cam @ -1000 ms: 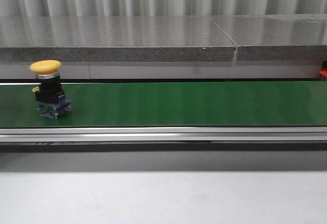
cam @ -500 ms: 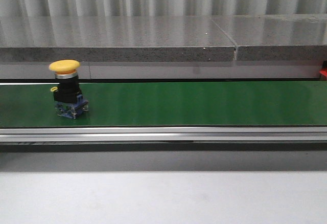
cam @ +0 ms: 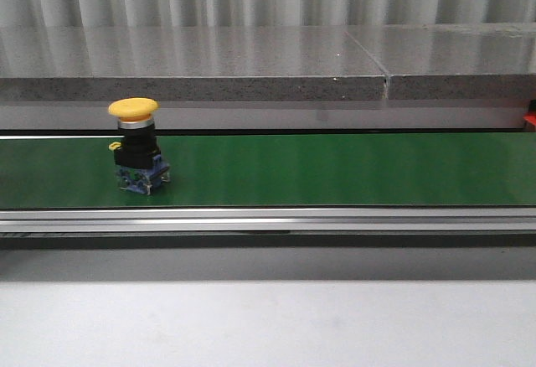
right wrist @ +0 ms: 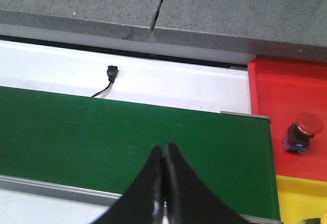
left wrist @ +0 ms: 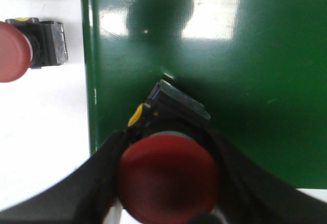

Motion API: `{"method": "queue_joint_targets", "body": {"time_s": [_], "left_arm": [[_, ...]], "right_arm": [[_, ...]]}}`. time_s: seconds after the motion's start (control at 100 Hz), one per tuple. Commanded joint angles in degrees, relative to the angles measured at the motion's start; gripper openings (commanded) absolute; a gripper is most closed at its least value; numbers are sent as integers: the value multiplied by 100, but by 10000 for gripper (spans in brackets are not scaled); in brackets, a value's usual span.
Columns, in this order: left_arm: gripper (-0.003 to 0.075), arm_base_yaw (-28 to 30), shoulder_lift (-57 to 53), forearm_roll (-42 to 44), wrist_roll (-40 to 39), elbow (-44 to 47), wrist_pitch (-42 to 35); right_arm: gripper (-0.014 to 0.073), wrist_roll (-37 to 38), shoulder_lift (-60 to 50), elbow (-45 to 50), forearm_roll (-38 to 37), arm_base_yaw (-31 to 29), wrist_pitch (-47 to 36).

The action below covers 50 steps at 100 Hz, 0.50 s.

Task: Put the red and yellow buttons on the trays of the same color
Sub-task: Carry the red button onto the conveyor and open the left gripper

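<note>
My left gripper [left wrist: 168, 183] clamps a red button [left wrist: 166, 175] over the green belt [left wrist: 245, 81]; my right gripper [right wrist: 163, 183] hangs closed and empty. A yellow button [cam: 138, 145] stands on the belt's left.

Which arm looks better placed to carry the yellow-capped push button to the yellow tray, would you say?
Probably the right: the right gripper hangs shut and empty near the yellow tray, while the left gripper clasps a red-capped button.
</note>
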Motion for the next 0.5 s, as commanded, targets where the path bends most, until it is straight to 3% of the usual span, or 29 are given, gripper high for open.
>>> {"method": "queue_joint_targets", "body": {"time_s": [0.0,0.28,0.38,0.49], "left_arm": [[145,-38,-267,-1,-6,-143,-93],[463,-38,-267,-56,-6,-143,-93],[516,-38,-267,-138,4,-143,-93],[518,-38,-267,-305,126,-143,-93]], "right_arm": [[-70,-35,-22,-142,45,-4,-390],[-70,-35,-22,-142,45,-4,-390],[-70,-35,-22,-142,45,-4,-390],[-70,-35,-22,-142,45,-4,-390]]}}
